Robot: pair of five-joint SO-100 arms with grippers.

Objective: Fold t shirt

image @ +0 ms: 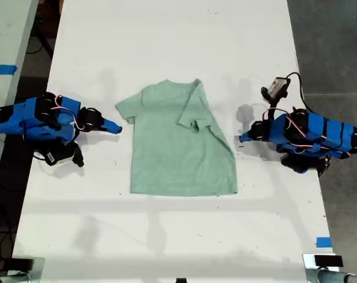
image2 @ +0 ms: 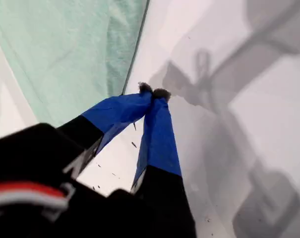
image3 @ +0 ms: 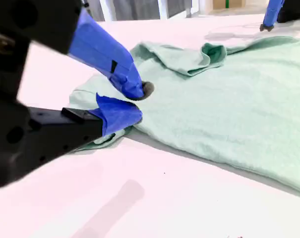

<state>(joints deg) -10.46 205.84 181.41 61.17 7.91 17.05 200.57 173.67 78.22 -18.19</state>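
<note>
My first gripper [image2: 153, 91]: jaws closed tip to tip with nothing between them; the tips are low over bare white table, just beside the t shirt's side edge and not on it.
My first gripper, exterior view [image: 243, 138]: on the arm at that view's right, pointing in toward the shirt.
My second gripper [image3: 135, 101]: jaws a little apart, a narrow gap between the blue fingers; no cloth shows between them. The tips are right at a sleeve, but I cannot tell whether they touch it.
My second gripper, exterior view [image: 116, 126]: on the arm at that view's left, tip just beside the sleeve.
T shirt [image: 178, 147]: pale mint green, lying flat near the middle of the table, well in from every edge, neck toward the far edge and hem toward the near edge.
Sleeves: the one nearer my second gripper lies spread out; the one nearer my first gripper is turned in onto the chest, with a diagonal crease running down toward the hem.
Table [image: 166, 47]: white.
Blue tape [image: 323, 242]: a small piece near the table's near corner at the exterior view's right.
</note>
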